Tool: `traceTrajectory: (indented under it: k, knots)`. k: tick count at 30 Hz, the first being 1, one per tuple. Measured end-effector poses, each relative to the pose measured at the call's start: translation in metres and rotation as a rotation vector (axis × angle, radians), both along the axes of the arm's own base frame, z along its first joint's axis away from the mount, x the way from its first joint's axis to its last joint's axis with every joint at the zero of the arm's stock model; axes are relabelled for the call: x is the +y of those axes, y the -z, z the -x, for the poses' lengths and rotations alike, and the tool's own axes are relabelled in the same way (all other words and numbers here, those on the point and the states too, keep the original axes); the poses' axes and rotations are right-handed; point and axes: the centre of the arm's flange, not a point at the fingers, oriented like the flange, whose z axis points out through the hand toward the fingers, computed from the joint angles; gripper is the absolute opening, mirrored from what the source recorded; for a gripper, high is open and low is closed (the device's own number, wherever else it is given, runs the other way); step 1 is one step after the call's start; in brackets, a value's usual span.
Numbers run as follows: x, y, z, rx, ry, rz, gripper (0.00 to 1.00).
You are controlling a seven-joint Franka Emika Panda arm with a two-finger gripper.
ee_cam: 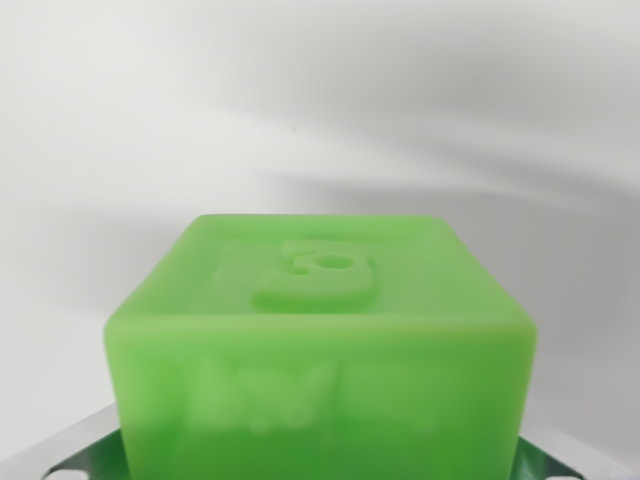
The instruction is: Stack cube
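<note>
Here, close under the wrist camera: green cube [320,340], filling the lower frame above a plain white counter [150,150], probably lifted for carrying to a stack. Raised figure on top face, pointing away from lens; no long axis, sides roughly equal. Metal of hand [545,468] just below cube's corners; clamped or apart, cannot tell.

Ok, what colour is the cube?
Bright translucent green cube, raised figure on top; clearest in the wrist view.
</note>
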Motion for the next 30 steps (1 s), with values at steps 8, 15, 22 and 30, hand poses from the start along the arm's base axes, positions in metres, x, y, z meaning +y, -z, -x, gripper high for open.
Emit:
traceTrajectory:
  k: [8, 15, 22, 30]
  knots:
    - [0.0, -0.021, 0.0, 0.0, 0.001, 0.0, 0.0]
    - [0.0, -0.043, -0.001, -0.002, 0.002, -0.001, 0.0]
    - [-0.001, -0.064, 0.0, -0.002, 0.002, 0.0, 0.0]
    - [-0.003, -0.074, -0.005, -0.002, -0.02, 0.0, 0.0]
